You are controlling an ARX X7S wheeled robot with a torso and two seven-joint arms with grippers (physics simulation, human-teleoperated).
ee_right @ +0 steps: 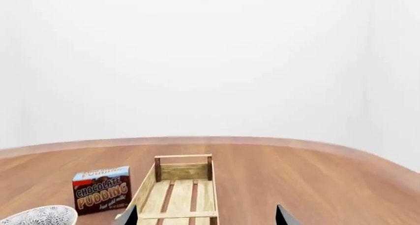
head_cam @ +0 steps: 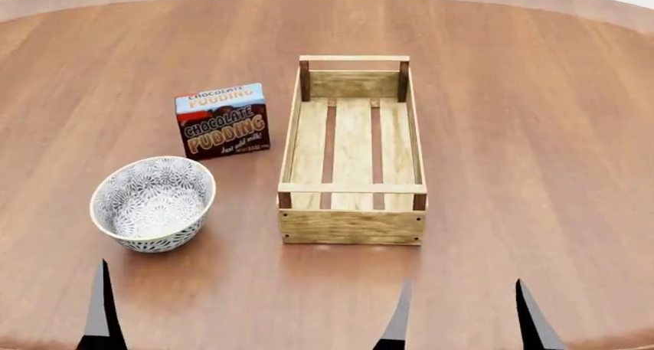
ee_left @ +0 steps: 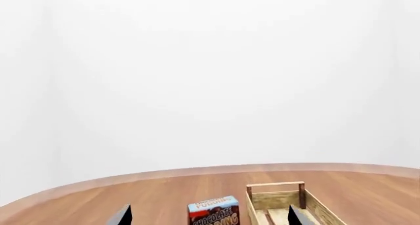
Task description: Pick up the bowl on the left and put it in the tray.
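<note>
A patterned grey-blue bowl (head_cam: 153, 203) sits upright on a round wooden desk (head_cam: 531, 135), left of a slatted wooden tray (head_cam: 353, 226) and well apart from it. A chocolate pudding box (head_cam: 222, 120) stands just behind the bowl. Both grippers, left (ee_left: 208, 216) and right (head_cam: 462, 317), hover near the desk's front edge, fingers spread, grasping nothing.

Round wooden table (head_cam: 531, 135) against plain, evenly lit white walls (ee_left: 210, 77)
</note>
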